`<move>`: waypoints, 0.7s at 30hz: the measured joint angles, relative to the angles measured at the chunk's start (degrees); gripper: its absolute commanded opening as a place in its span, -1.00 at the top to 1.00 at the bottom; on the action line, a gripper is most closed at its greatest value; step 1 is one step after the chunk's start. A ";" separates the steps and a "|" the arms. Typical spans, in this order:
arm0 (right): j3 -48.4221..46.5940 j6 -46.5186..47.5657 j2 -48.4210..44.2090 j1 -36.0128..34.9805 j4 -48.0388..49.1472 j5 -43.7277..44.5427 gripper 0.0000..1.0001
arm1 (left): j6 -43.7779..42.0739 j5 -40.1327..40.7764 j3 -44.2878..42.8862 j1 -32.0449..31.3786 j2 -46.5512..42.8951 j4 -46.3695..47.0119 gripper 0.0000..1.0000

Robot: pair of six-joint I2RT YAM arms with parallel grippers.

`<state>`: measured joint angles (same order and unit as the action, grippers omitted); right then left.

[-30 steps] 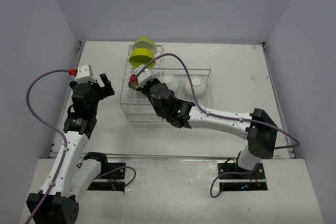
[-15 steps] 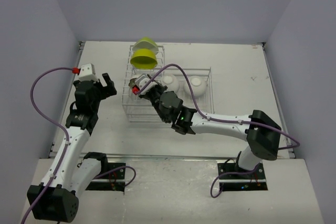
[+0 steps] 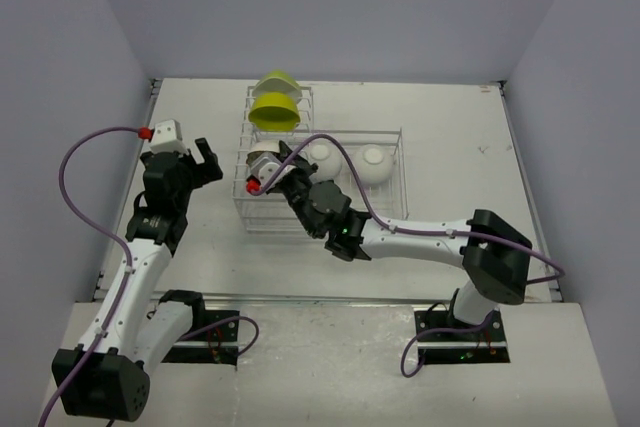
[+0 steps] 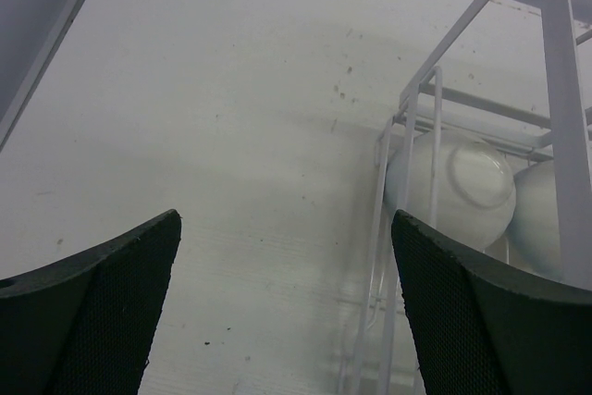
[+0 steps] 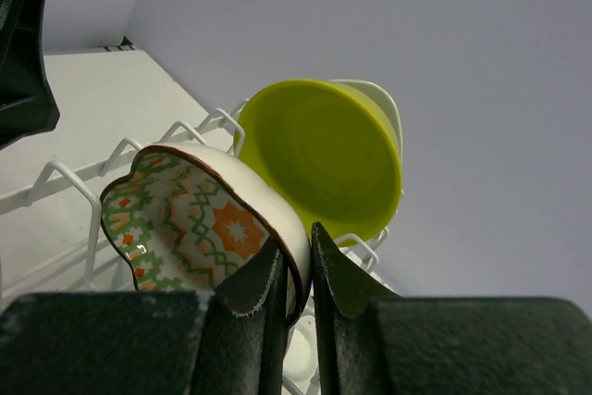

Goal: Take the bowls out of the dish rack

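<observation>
Green-patterned bowl (image 5: pixel 203 228), its rim pinched inside the right gripper (image 5: pixel 298 252)

dish rack (image 3: pixel 403 185): white wire, sitting mid-table. patterned bowl (image 5: pixel 208 228), with scalloped brown rim and green-orange inside, is tilting on edge at the rack's left end, right gripper (image 5: pixel 298 245) pinching its rim. lime bowl (image 3: pixel 273 112) and paler bowl (image 3: pixel 274 80) are standing in the slotted section. white bowl (image 3: pixel 323 157) and second white bowl (image 3: pixel 374 159) are lying in the basket, bottoms showing.
</observation>
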<state>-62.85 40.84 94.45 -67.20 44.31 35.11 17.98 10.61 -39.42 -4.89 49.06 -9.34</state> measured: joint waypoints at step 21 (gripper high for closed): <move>0.46 6.14 -2.25 -0.24 0.00 1.49 1.00 | -0.13 -0.24 0.00 0.00 1.97 1.60 -0.91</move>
<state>-62.39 46.98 92.20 -67.44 44.31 36.60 17.85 10.37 -39.42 -4.89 51.03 -7.75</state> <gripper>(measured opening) 0.134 0.952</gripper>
